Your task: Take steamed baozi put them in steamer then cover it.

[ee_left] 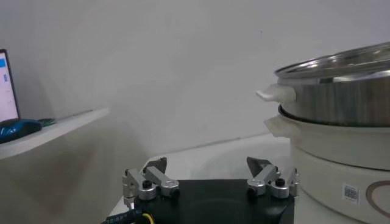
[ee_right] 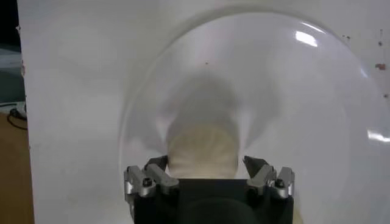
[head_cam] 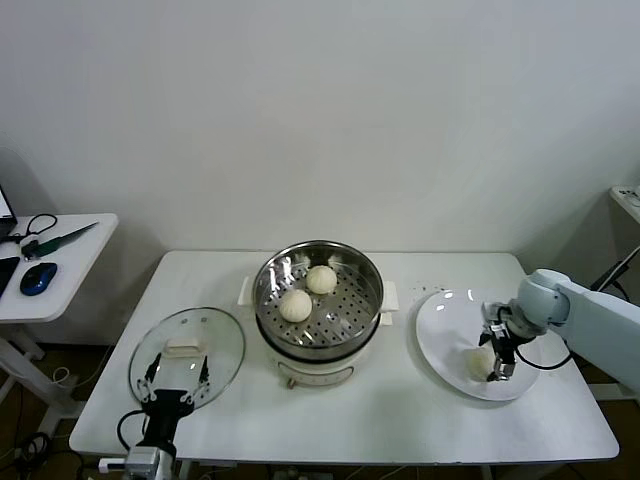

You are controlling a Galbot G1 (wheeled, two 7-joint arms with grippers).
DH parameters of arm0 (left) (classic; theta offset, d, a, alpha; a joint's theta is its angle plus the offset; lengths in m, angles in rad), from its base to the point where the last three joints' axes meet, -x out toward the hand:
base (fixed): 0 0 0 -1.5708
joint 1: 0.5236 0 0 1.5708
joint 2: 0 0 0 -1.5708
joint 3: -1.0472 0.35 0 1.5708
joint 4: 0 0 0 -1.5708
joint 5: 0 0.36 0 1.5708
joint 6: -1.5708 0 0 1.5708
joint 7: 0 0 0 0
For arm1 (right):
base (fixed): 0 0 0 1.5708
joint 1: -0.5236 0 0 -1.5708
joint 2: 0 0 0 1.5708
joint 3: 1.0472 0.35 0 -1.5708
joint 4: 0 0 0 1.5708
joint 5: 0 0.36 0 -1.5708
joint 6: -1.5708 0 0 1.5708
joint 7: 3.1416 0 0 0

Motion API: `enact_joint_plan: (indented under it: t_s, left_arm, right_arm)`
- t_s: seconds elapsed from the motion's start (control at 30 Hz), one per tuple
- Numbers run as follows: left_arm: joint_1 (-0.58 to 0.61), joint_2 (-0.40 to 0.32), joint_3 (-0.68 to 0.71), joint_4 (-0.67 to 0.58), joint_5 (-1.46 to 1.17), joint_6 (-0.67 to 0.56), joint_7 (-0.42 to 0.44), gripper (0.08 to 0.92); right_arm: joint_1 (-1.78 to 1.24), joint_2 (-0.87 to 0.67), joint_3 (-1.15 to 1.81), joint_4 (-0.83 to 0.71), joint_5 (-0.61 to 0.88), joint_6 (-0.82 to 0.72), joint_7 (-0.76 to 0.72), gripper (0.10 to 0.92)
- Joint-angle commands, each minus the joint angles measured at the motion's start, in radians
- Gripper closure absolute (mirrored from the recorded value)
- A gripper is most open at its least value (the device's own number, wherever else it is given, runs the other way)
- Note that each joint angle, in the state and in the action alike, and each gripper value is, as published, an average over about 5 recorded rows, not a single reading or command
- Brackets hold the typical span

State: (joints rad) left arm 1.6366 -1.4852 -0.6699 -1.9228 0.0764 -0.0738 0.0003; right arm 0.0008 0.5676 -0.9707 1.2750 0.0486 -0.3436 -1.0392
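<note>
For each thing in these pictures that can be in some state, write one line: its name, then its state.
steamer: uncovered, two buns on its tray
buns in the steamer: lying apart
one bun on the plate: between the right gripper's fingers
plate: holds two buns
cover: flat on the table, off the pot
right gripper: open around the bun
left gripper: open, empty, by the cover

white table (head_cam: 400, 420) | white plate (head_cam: 440, 335) | side table (head_cam: 70, 250): blue mouse (head_cam: 38, 277)

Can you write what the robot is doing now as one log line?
right gripper: around bun on plate | steamer: two buns | left gripper: open, waiting
</note>
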Motion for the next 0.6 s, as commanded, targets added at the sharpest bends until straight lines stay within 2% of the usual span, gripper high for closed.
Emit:
enact_joint_plan:
  t_s: [0.03, 0.3, 0.47, 0.6]
  left_arm:
    - [0.0, -0.001, 0.001, 0.004, 0.001, 0.0, -0.001, 0.177]
    - [0.005, -0.004, 0.002, 0.007, 0.0, -0.005, -0.002, 0.177]
    - [0.005, -0.006, 0.007, 0.005, -0.001, -0.005, 0.0, 0.177]
    - [0.008, -0.006, 0.01, 0.003, -0.001, -0.007, 0.0, 0.177]
  right_arm:
    - [0.006, 0.013, -0.016, -0.014, -0.008, 0.002, -0.001, 0.252]
    - [0.031, -0.006, -0.046, 0.01, 0.006, 0.011, 0.002, 0.327]
    - [0.093, -0.013, -0.09, 0.024, 0.023, 0.032, 0.01, 0.337]
    - [0.273, 0.004, -0.231, 0.052, 0.019, 0.114, 0.005, 0.338]
